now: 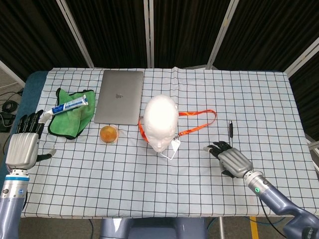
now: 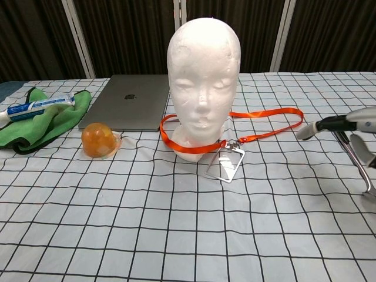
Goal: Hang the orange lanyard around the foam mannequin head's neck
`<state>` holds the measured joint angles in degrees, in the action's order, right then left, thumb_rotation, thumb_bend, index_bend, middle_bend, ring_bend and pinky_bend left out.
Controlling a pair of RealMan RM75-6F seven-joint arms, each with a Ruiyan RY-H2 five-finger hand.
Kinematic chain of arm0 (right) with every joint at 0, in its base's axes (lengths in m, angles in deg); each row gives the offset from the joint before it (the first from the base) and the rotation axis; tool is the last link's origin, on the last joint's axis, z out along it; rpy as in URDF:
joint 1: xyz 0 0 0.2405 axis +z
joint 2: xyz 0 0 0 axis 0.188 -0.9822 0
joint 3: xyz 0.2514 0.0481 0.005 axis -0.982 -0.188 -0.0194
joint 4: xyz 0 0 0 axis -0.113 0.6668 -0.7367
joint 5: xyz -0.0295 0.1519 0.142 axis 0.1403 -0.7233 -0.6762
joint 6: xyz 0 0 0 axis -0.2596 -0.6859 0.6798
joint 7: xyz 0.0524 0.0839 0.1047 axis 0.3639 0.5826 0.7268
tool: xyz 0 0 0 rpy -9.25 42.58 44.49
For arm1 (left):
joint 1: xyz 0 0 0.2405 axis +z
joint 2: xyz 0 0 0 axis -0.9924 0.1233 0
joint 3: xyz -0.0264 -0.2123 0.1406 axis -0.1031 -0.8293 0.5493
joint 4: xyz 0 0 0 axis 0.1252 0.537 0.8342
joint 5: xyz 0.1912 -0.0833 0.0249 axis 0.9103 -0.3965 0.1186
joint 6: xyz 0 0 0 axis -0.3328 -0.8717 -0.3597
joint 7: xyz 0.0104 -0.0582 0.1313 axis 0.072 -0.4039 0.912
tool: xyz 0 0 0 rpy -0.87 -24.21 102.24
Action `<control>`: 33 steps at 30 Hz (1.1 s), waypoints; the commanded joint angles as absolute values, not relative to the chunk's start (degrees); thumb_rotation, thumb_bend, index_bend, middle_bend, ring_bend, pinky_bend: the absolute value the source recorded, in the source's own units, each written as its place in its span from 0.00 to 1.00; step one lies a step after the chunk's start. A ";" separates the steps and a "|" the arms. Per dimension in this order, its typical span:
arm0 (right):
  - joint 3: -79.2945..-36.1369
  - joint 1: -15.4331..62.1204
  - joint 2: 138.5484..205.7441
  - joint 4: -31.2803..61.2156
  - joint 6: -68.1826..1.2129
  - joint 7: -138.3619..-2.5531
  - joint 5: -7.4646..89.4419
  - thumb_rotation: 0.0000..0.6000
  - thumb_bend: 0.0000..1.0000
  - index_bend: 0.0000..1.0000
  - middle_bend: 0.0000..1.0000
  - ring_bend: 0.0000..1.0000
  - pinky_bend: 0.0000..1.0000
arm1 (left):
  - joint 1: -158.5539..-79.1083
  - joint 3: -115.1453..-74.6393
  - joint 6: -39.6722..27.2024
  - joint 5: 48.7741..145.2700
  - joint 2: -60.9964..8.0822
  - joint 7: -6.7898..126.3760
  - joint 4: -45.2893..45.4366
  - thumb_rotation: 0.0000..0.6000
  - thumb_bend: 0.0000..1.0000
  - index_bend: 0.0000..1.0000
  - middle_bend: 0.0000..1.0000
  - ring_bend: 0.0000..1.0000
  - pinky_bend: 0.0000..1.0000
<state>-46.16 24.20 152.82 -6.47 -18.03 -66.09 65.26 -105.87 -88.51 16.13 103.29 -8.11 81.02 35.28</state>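
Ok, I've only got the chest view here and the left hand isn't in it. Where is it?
Observer: The left hand is by the left edge of the table, fingers apart, holding nothing.
Operator: And the right one? I only see fingertips.
Observer: The right hand is palm down over the near end of the spoon, hiding its bowl. I can't tell whether they touch.
Operator: My frame cuts off the toothpaste.
Observer: The toothpaste tube lies across the green cloth, with its cap end past the cloth's left edge.

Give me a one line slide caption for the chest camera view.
Orange lanyard already looped around the foam mannequin head, badge holder lying in front.
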 commanded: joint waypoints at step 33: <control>-50.55 34.28 175.05 1.12 -8.28 -86.39 47.28 1.00 1.00 0.14 0.11 0.01 0.09 | -103.08 -91.97 10.52 104.04 -9.47 78.27 30.41 1.00 0.00 0.00 0.00 0.00 0.00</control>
